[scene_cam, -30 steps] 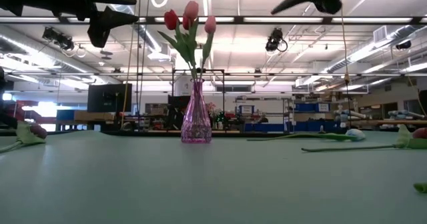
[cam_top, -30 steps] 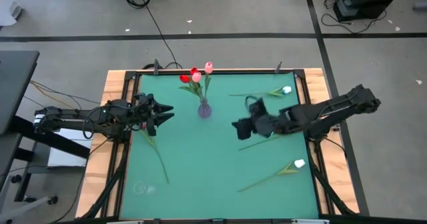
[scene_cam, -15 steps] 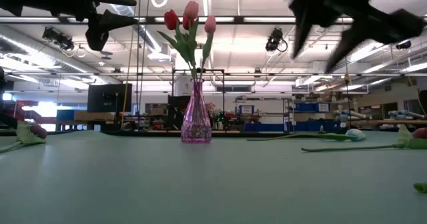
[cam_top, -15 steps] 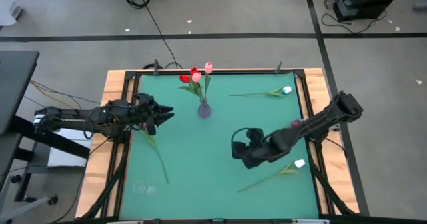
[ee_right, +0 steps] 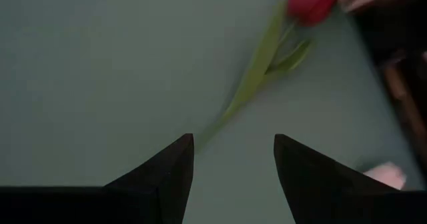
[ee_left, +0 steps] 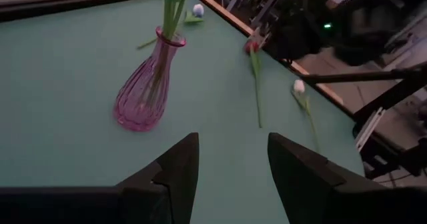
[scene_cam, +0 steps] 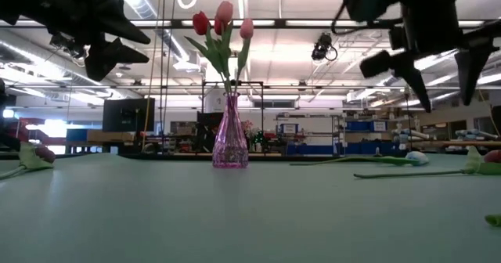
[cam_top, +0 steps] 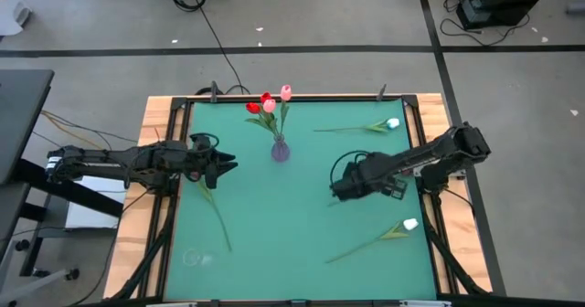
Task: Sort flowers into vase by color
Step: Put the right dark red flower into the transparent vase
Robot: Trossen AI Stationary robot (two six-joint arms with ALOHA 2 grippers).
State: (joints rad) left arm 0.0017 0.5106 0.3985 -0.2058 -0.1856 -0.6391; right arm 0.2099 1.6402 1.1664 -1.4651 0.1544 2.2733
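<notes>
A ribbed, glossy pink glass vase [ee_left: 148, 91] stands on a smooth matt green table mat [cam_top: 274, 216] framed by pale bare wood [cam_top: 157, 142], beside matt dark plastic-looking fingers [ee_left: 175, 164].

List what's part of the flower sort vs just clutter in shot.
Job:
- pink vase with red and pink tulips
- white tulip, far right
- white tulip, near right
- red tulip ahead of the right gripper, jaws open
- tulip stem by the left gripper, jaws open

Clutter:
- black floor cable
</notes>
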